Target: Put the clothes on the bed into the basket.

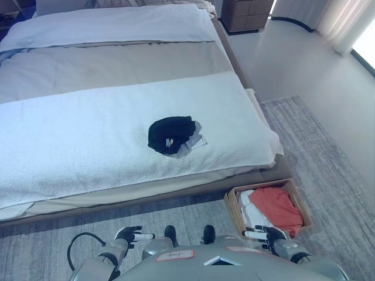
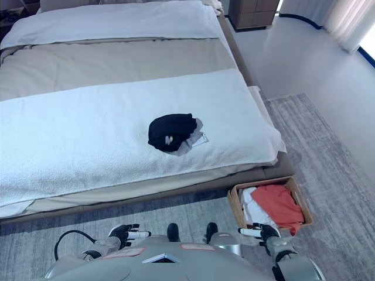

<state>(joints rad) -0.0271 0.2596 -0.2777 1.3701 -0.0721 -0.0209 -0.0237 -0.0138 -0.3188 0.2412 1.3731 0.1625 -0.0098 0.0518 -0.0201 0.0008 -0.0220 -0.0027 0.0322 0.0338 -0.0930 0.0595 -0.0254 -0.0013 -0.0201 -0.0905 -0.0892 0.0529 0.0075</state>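
Note:
A crumpled black garment [image 1: 171, 134] with a white label lies on the white blanket of the bed [image 1: 88, 140], near the middle toward the foot edge. A woven basket [image 1: 234, 212] stands on the rug at the bed's right front corner, holding an orange garment [image 1: 276, 209] and a white garment [image 1: 252, 206]. My left hand [image 1: 130, 236] hangs low at the bottom left, fingers relaxed and empty. My right hand [image 1: 266, 236] hangs low at the bottom right, just in front of the basket, fingers relaxed and empty. Both hands are well short of the black garment.
A grey patterned rug [image 1: 328, 164] covers the floor around the bed's foot. A dark wooden nightstand [image 1: 246, 14] stands at the far right of the bed head. Pale curtains [image 1: 345, 23] hang at the far right. Bare floor lies right of the bed.

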